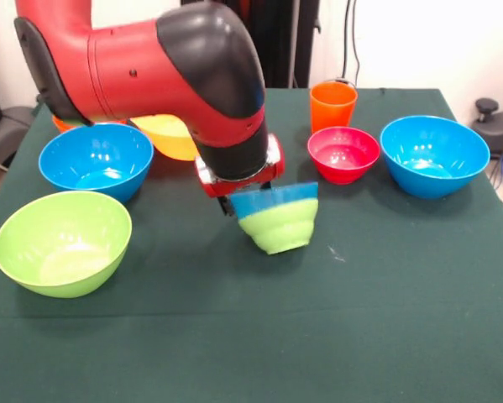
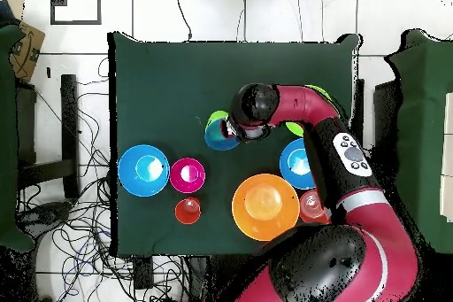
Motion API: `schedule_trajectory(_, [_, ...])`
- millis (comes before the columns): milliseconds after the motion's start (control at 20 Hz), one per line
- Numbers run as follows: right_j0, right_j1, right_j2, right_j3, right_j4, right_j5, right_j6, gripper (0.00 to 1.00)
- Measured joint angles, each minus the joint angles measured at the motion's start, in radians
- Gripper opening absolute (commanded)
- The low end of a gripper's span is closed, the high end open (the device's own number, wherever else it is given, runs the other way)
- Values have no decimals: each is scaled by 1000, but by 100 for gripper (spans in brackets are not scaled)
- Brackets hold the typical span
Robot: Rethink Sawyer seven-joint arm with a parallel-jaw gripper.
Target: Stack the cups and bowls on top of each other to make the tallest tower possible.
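1. The end effector grips the tilted blue-and-green nested bowl stack at its rim, mid-counter.
2. The red-pink bowl and orange cup stand beside it.

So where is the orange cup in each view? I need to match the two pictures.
Front view: the orange cup stands at the table's far edge, right of centre, just behind the red-pink bowl.
Overhead view: the orange cup sits near the table's bottom edge, left of centre.
Shared landmark: the red-pink bowl right next to it.
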Motion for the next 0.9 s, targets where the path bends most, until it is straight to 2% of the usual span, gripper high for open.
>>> schedule_trajectory(900, [-14, -125, 35, 50, -9, -13, 0, 100])
